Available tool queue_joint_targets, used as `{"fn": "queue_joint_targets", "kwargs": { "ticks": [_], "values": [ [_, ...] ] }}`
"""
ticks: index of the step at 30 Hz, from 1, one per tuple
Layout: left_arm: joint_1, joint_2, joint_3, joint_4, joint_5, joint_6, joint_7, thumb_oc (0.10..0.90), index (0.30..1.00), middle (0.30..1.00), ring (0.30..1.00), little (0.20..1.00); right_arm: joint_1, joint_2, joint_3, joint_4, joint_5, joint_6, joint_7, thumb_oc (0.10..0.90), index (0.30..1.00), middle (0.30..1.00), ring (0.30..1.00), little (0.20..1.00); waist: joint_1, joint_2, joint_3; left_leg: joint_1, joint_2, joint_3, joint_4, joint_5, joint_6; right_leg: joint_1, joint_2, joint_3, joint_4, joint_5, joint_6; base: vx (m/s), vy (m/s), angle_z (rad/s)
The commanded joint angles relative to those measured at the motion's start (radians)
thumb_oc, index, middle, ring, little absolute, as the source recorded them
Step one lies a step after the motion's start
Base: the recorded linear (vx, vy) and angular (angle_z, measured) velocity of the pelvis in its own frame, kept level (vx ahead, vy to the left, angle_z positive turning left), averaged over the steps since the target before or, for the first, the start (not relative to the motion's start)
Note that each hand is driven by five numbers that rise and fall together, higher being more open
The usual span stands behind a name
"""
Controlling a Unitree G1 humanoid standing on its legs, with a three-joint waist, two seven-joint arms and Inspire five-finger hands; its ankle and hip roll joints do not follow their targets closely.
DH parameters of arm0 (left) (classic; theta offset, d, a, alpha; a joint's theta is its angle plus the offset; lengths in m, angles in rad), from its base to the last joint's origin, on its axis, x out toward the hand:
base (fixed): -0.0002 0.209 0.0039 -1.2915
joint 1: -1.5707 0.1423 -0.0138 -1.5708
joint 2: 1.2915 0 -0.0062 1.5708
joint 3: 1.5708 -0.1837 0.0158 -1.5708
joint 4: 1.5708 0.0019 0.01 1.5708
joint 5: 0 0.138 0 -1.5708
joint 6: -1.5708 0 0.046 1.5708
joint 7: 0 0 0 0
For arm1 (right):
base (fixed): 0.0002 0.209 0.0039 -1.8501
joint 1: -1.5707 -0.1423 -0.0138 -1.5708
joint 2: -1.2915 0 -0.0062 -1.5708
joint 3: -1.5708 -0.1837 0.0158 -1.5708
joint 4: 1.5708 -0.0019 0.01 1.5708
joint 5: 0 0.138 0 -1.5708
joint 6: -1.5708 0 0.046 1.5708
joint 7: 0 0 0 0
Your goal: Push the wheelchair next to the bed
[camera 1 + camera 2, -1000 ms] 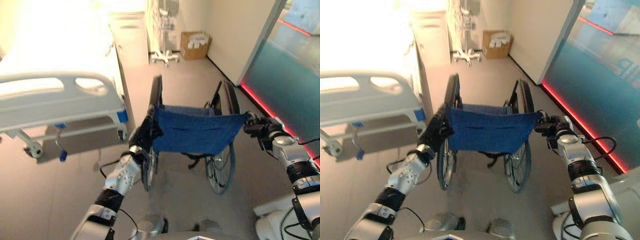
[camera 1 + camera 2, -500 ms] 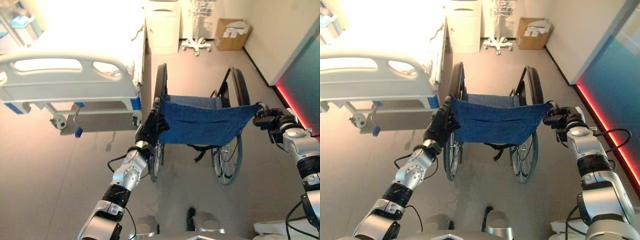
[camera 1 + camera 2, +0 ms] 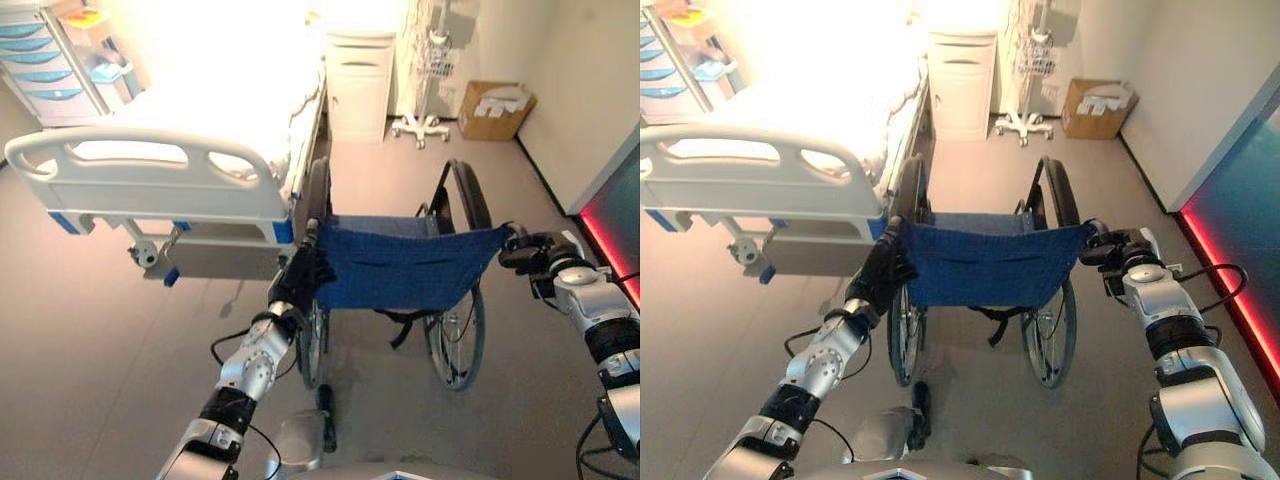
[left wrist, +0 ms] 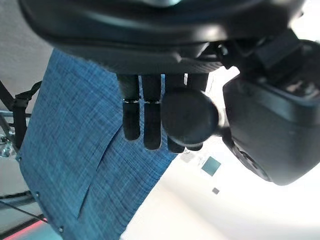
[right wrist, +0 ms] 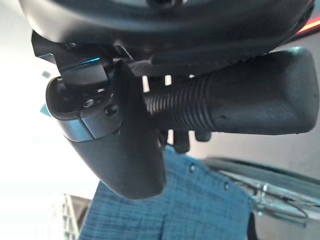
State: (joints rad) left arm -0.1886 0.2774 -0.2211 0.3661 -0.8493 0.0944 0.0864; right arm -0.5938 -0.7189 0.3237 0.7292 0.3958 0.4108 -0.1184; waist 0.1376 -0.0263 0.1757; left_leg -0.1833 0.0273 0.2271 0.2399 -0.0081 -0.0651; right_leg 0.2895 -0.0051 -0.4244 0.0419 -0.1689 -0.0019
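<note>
- Straight ahead of me stands the wheelchair (image 3: 400, 265), its back toward me, blue sling backrest (image 3: 990, 263) stretched between my two hands.
- My left hand (image 3: 300, 275) is at the chair's left push handle (image 4: 189, 117); in the left wrist view its fingers (image 4: 132, 112) curl down past the handle's round dark end, so it is closed round that handle, with the blue cloth just beyond.
- My right hand (image 3: 1118, 253) is at the right push handle (image 5: 235, 107); the right wrist view has the ribbed black grip lying across the palm with the fingers wrapped behind it, so this hand grips too.
- Both arms reach forward, the chair between them, its big wheels (image 3: 458, 325) on the grey floor (image 3: 100, 320).
- Left of the chair is the bed (image 3: 200, 130); its white footboard (image 3: 150, 185) is near the chair's left wheel, and the chair's front end runs just beside the bed's right edge.
- Beyond the chair: a white cabinet (image 3: 357, 85), a wheeled stand (image 3: 425, 70) and a cardboard box (image 3: 495, 108) by the wall.
- A drawer trolley (image 3: 50, 65) stands at the far left of the bed.
</note>
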Motion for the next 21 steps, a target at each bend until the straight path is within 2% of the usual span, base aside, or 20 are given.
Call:
{"fn": "queue_joint_targets", "kwargs": {
  "ticks": [1,2,3,5,6,8,10,12,13,14,15,17,18,21],
  "values": [
    [-0.045,0.032,0.006,0.045,0.066,0.032,0.066,0.4,0.3,0.3,0.3,0.3,-0.132,0.079,-0.007,-0.05,0.016,-0.152,0.111,0.4,0.3,0.3,0.3,0.3,0.08,-0.051,-0.009,0.017,-0.064,-0.025,-0.023,0.018,0.093,0.027,-0.076,0.136,0.122,-0.001,0.048,0.26,0.152,-0.07],
    [-0.065,0.035,-0.002,0.058,0.06,0.033,0.066,0.4,0.3,0.3,0.3,0.3,-0.112,0.09,-0.019,-0.047,0.014,-0.16,0.1,0.4,0.3,0.3,0.3,0.3,0.08,-0.055,-0.018,0.035,-0.085,-0.045,-0.03,0.007,0.119,-0.002,-0.112,0.124,0.228,0.043,0.077,0.25,0.159,0.12],
    [-0.066,0.035,-0.002,0.06,0.06,0.032,0.065,0.4,0.3,0.3,0.3,0.3,-0.11,0.091,-0.02,-0.048,0.013,-0.161,0.099,0.4,0.3,0.3,0.3,0.3,0.08,-0.055,-0.018,0.038,-0.088,-0.048,-0.032,0.007,0.122,-0.008,-0.116,0.123,0.243,0.049,0.08,0.24,0.188,0.33],
    [-0.081,0.038,-0.002,0.068,0.065,0.033,0.062,0.4,0.3,0.3,0.3,0.3,-0.078,0.098,-0.031,-0.063,0.009,-0.162,0.091,0.4,0.3,0.3,0.3,0.3,0.071,-0.046,-0.02,0.067,-0.101,-0.072,-0.042,-0.003,0.14,-0.06,-0.164,0.122,0.413,0.117,0.099,0.24,0.193,0.35],
    [-0.094,0.041,-0.002,0.071,0.067,0.039,0.063,0.4,0.3,0.3,0.3,0.3,-0.06,0.1,-0.033,-0.077,0.01,-0.16,0.091,0.4,0.3,0.3,0.3,0.3,0.06,-0.036,-0.021,0.092,-0.104,-0.088,-0.049,-0.013,0.145,-0.097,-0.186,0.134,0.514,0.148,0.097,0.27,0.181,0.46],
    [-0.115,0.04,-0.001,0.078,0.069,0.046,0.072,0.4,0.3,0.3,0.3,0.3,-0.054,0.107,-0.03,-0.092,0.008,-0.149,0.089,0.4,0.3,0.3,0.3,0.3,0.041,-0.031,-0.021,0.129,-0.104,-0.095,-0.057,-0.03,0.152,-0.133,-0.199,0.149,0.531,0.16,0.089,0.25,0.071,0.64],
    [-0.13,0.038,0.001,0.086,0.071,0.044,0.078,0.4,0.3,0.3,0.3,0.3,-0.063,0.114,-0.027,-0.096,0.006,-0.141,0.09,0.4,0.3,0.3,0.3,0.3,0.035,-0.029,-0.023,0.146,-0.101,-0.101,-0.063,-0.037,0.151,-0.149,-0.204,0.141,0.471,0.145,0.084,0.19,-0.054,0.22],
    [-0.141,0.044,0.004,0.09,0.066,0.038,0.081,0.4,0.3,0.3,0.3,0.3,-0.084,0.115,-0.023,-0.091,0.009,-0.138,0.091,0.4,0.3,0.3,0.3,0.3,0.032,-0.029,-0.017,0.167,-0.096,-0.112,-0.066,-0.043,0.144,-0.174,-0.209,0.129,0.358,0.132,0.084,0.14,-0.135,-0.45],
    [-0.146,0.049,0.008,0.092,0.057,0.022,0.082,0.4,0.3,0.3,0.3,0.3,-0.099,0.113,-0.02,-0.089,0.01,-0.145,0.097,0.4,0.3,0.3,0.3,0.3,0.021,-0.028,-0.006,0.193,-0.092,-0.125,-0.069,-0.055,0.136,-0.221,-0.206,0.131,0.255,0.146,0.094,0.13,-0.185,-0.54],
    [-0.146,0.054,0.009,0.09,0.048,0.008,0.087,0.4,0.3,0.3,0.3,0.3,-0.107,0.108,-0.015,-0.092,0.011,-0.151,0.099,0.4,0.3,0.3,0.3,0.3,0.008,-0.034,0.002,0.204,-0.096,-0.13,-0.07,-0.067,0.136,-0.27,-0.205,0.146,0.186,0.193,0.111,0.12,-0.18,-0.45],
    [-0.146,0.057,0.009,0.088,0.045,0.003,0.089,0.4,0.3,0.3,0.3,0.3,-0.109,0.107,-0.013,-0.093,0.011,-0.155,0.101,0.4,0.3,0.3,0.3,0.3,0.004,-0.036,0.004,0.208,-0.098,-0.132,-0.069,-0.073,0.137,-0.285,-0.205,0.152,0.168,0.21,0.118,0.13,-0.183,-0.34],
    [-0.151,0.063,0.009,0.082,0.042,-0.007,0.095,0.4,0.3,0.3,0.3,0.3,-0.12,0.103,-0.008,-0.103,0.023,-0.165,0.098,0.4,0.3,0.3,0.3,0.3,-0.027,-0.054,0.027,0.236,-0.12,-0.153,-0.062,-0.117,0.144,-0.378,-0.203,0.2,0.076,0.329,0.166,0.23,-0.235,-0.04],
    [-0.154,0.064,0.008,0.082,0.044,-0.006,0.097,0.4,0.3,0.3,0.3,0.3,-0.123,0.105,-0.008,-0.108,0.029,-0.162,0.094,0.4,0.3,0.3,0.3,0.3,-0.036,-0.062,0.034,0.247,-0.129,-0.164,-0.058,-0.135,0.147,-0.4,-0.205,0.213,0.045,0.366,0.178,0.32,-0.291,0.4],
    [-0.155,0.063,0.012,0.088,0.058,0.002,0.093,0.4,0.3,0.3,0.3,0.3,-0.118,0.114,-0.018,-0.137,0.037,-0.132,0.081,0.4,0.3,0.3,0.3,0.3,-0.063,-0.073,0.049,0.29,-0.137,-0.203,-0.034,-0.189,0.155,-0.436,-0.206,0.25,-0.003,0.413,0.191,0.31,-0.27,0.78]
  ]
}}
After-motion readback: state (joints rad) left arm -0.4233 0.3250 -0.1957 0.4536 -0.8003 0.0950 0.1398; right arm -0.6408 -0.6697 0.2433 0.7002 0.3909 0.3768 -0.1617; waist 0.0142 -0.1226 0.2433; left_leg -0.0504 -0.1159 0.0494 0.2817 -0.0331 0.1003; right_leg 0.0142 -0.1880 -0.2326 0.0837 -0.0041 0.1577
